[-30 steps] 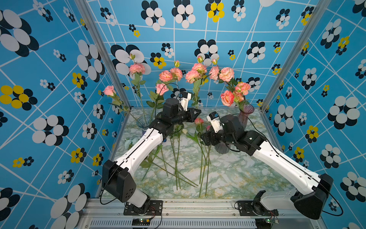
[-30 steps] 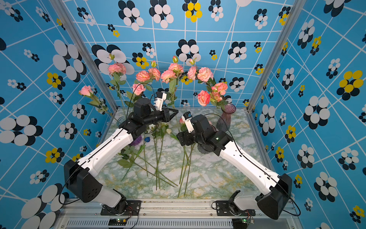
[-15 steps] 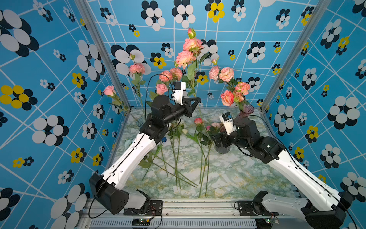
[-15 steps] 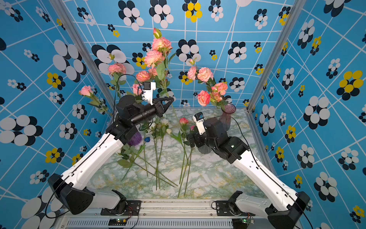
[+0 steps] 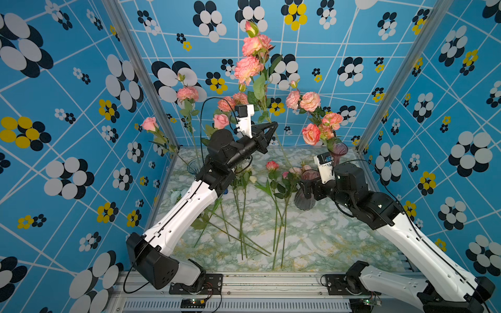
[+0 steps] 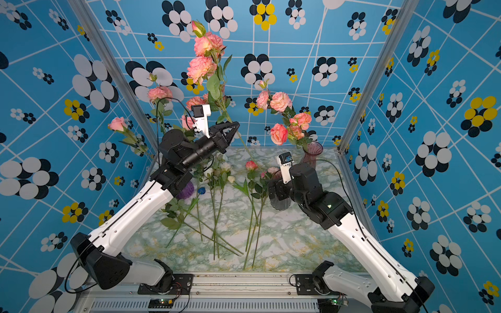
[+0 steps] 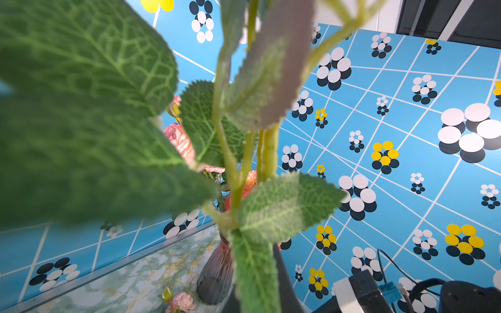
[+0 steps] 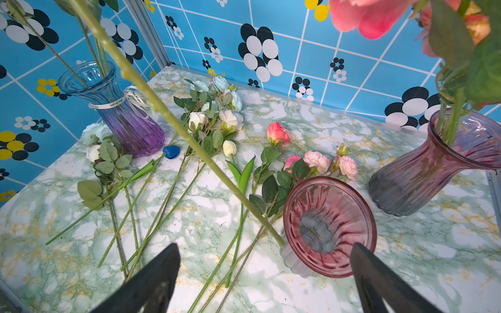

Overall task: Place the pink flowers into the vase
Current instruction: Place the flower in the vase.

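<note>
left end effector (image 5: 273, 126) clenched on pink flowers (image 5: 248, 67) | right end effector (image 8: 264, 245) spread wide at vase (image 8: 329, 225), contact unclear

Marble table (image 8: 420, 244): pink flowers (image 8: 276, 132), white flowers (image 8: 230, 119), vases (image 8: 329, 227).

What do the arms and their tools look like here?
Left arm and right arm match: white link shells, black joints and bases, thin black cables. Left tool and right tool have black tapered fingers; a white camera block tops each wrist.
</note>
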Robot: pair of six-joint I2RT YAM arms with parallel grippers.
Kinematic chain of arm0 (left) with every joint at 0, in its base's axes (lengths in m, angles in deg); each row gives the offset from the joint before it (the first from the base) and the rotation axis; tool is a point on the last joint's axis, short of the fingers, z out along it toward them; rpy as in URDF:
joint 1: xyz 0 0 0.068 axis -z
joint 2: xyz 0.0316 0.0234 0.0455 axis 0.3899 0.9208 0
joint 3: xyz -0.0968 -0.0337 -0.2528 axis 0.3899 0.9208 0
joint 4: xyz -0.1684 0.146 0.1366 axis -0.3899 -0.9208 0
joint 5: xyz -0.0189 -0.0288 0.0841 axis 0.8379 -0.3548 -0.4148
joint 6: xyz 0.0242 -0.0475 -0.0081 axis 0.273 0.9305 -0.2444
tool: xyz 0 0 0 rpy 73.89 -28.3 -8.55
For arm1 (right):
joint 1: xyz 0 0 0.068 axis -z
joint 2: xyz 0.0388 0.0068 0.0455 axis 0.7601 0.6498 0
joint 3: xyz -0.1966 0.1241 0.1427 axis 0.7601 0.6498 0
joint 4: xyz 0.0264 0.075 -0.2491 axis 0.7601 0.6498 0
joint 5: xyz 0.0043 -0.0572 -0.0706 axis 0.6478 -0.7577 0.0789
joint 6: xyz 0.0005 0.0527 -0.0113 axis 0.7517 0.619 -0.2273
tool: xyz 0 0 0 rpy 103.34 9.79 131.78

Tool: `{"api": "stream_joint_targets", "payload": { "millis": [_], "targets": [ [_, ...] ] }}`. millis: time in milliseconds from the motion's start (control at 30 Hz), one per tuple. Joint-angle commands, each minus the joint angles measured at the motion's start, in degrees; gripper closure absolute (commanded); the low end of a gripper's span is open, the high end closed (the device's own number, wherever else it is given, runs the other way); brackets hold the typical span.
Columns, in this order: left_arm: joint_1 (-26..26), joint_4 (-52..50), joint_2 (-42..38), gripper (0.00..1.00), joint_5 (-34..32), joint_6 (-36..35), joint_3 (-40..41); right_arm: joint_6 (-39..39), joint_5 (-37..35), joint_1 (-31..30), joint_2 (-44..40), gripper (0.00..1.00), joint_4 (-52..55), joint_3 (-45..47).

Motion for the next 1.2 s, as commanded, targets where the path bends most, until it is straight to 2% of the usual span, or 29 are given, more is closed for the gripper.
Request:
{"api": "stream_joint_targets", "payload": {
  "millis": [0,367,600,800,1167],
  "targets": [
    [0.80,4.31,1.82,1.00,-0.68,-0.51,-2.56,1.06,-0.61,0.45,-0.15,0.01,-2.02,1.04],
    [2.60,7.88,6.56,1.00,-0.68,-0.26,-4.77,1.24,-0.83,1.22,-1.38,0.01,-2.25,2.46],
    [2.52,2.08,5.80,1.00,0.16,-2.18,-9.92,1.15,-0.67,1.75,-2.00,0.01,-2.32,2.84],
    [2.60,2.05,5.14,1.00,-0.04,-2.18,-9.31,1.54,0.05,1.87,-1.44,0.01,-3.34,3.24],
    [2.78,6.24,11.06,1.00,0.76,-3.52,-7.14,1.59,-1.19,2.28,-3.09,0.01,-3.20,4.08]
  ]
}}
